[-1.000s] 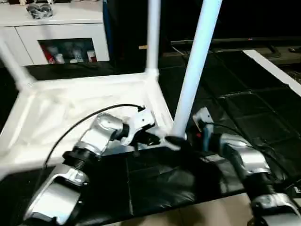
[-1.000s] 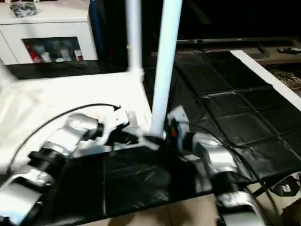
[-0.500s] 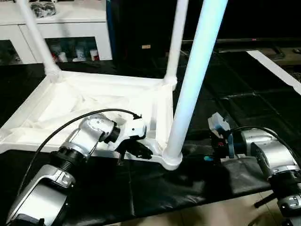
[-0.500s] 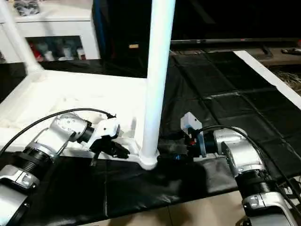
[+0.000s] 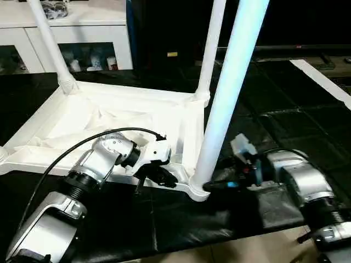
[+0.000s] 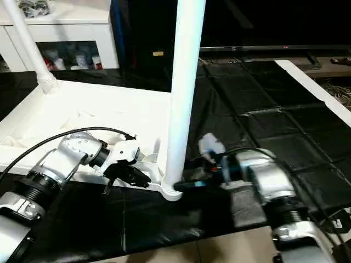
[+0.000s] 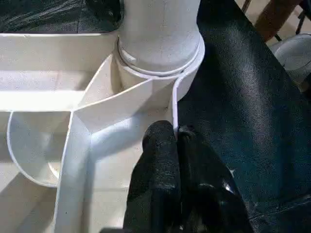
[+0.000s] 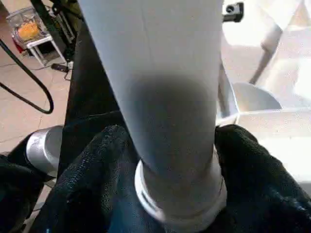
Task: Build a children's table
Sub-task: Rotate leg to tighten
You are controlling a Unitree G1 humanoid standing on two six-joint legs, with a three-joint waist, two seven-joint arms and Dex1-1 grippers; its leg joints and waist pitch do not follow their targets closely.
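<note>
The white tabletop (image 5: 109,118) lies upside down on a black mat. Three white legs stand in its corner sockets: far left (image 5: 49,44), far right (image 5: 211,44) and the near right one (image 5: 227,93). My left gripper (image 5: 167,178) is shut on the tabletop's thin rim just beside the near right socket; in the left wrist view the rim wall (image 7: 173,111) runs in between the closed fingers (image 7: 160,155). My right gripper (image 5: 211,186) reaches in from the right at the base of the near leg (image 8: 165,97), one finger (image 8: 97,170) pressed on each side.
The black mat (image 5: 285,109) covers a raised table top, with a pale strip (image 5: 323,82) along its right side and bare floor below the front edge. A white cabinet with glass doors (image 5: 82,27) stands at the back left. A black cable (image 5: 71,153) loops over my left forearm.
My right gripper has moved left to the near leg's base and its fingers have closed in around it. The left gripper has kept its hold on the rim. The camera shifted.
</note>
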